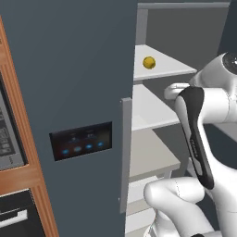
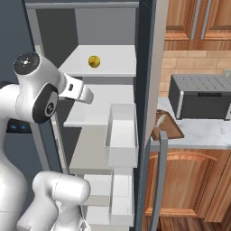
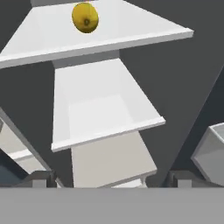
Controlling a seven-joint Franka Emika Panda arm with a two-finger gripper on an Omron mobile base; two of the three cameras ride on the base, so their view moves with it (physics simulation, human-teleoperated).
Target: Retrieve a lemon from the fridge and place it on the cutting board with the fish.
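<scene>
1. The gripper (image 3: 111, 177) was spread wide and held nothing; its two dark fingertips (image 3: 39, 177) showed at the bottom of the hand view, aimed into the open fridge (image 1: 83, 69).
2. Nearest risk: the white arm (image 2: 43, 97) sat close in front of the shelves. A careless reach likely would have clipped the middle shelf (image 3: 103, 131) edge, since the hand was pointed below the top one.
3. The door bin (image 2: 122, 133) stood just right of the arm's path in the right base view; a wide swing could have bumped it or the open door.
4. Farther in, the lemon (image 3: 85, 17) lay alone on the top shelf (image 1: 162, 69), well above the fingertips' line. Round fruit, so a poor close probably would have rolled it back or off the shelf.
5. Farthest: the cutting board (image 2: 167, 126) lay on the counter (image 2: 203, 133) past the door, beside a grey appliance (image 2: 200, 94). Fish could not be made out on it. The door stood between fridge and board, so the carry risked a collision.
</scene>
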